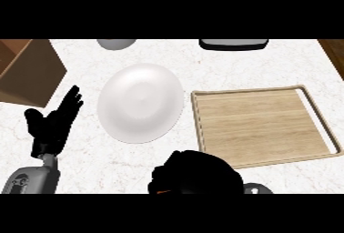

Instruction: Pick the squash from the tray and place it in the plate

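Curling at the lower edge, the black right hand [194, 175] likely hides the squash, unconfirmed; the wooden tray [262, 161] shows none. Centre it over the white oval plate [141, 102] before releasing.

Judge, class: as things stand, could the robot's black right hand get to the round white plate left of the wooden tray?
Probably yes. The black right hand sits just below the round white plate, with only bare marble counter between them. The wooden tray lies off to the side, not in the way.
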